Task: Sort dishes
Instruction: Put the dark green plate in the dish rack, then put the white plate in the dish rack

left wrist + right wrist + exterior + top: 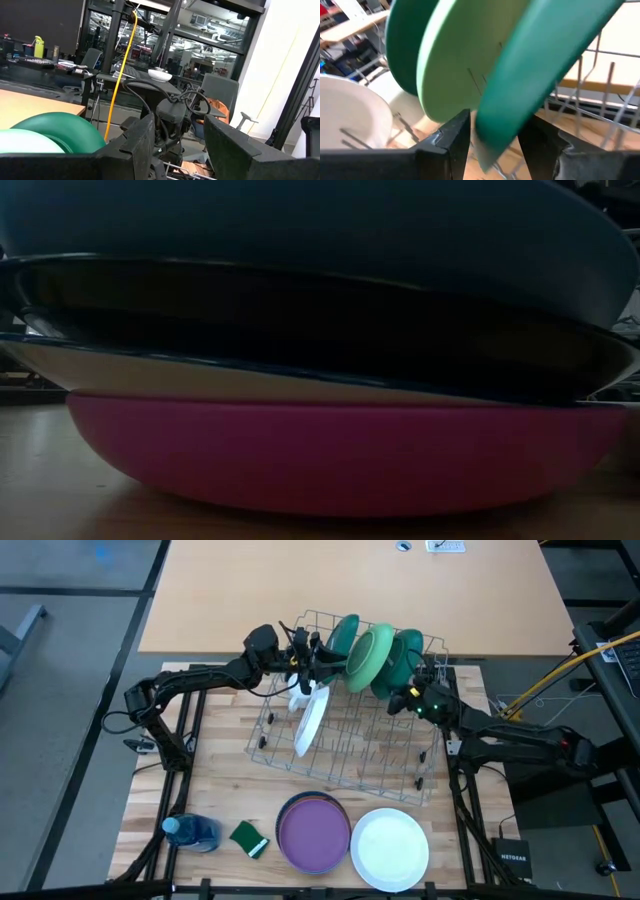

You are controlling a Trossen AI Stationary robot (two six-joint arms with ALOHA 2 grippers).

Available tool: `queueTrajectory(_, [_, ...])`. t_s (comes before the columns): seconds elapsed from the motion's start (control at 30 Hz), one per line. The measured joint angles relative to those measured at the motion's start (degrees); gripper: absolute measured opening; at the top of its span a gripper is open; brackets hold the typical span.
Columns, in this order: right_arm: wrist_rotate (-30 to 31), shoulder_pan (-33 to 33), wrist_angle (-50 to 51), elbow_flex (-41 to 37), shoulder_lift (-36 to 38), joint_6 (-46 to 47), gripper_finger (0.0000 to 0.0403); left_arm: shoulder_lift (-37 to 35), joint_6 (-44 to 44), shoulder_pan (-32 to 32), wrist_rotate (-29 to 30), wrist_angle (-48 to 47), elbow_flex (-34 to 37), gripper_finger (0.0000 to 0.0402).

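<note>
A wire dish rack [345,730] stands mid-table. Three plates stand on edge between its far tines: dark green [343,638], light green [372,656], dark green [402,660]. A white plate [312,720] leans in the rack's left part. My right gripper [412,695] is at the rightmost dark green plate [540,60] and part open around it. My left gripper [316,658] hangs open and empty above the leftmost dark green plate [55,129]. A stack of plates with a purple one on top [313,832] and a single white plate [390,848] lie near the front edge. My right gripper has the rim [492,137] of the rightmost dark green plate between its two fingers [451,134], one on each face. It comes level from the table's right side. The plate stands tilted on edge, its lower part still among the rack's wires.
A blue bottle [190,832] and a green sponge [250,838] lie at the front left. The stack fills the low view: pink plate [340,460] at the bottom, white [200,380] above it, blue [300,230] on top. Bare wood lies beyond the rack.
</note>
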State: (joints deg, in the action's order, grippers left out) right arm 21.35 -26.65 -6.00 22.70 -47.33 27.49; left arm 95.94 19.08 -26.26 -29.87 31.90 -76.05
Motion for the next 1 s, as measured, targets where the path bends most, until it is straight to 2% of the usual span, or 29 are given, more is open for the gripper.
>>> queueTrajectory(0.5, [-1.5,0.0,14.7,0.0,15.2,-3.8,0.0163,0.0,0.0,0.0,0.0,0.0,0.0,0.0159])
queueTrajectory(0.83, [-2.5,0.0,29.9,0.2,26.8,-1.4,0.0163,0.0,-0.3,0.0,0.0,0.3,0.0,0.0159])
queueTrajectory(1.0, [-4.1,0.1,40.7,4.3,29.5,1.6,0.0163,-0.3,-3.3,-0.1,0.0,0.1,0.0,0.0159])
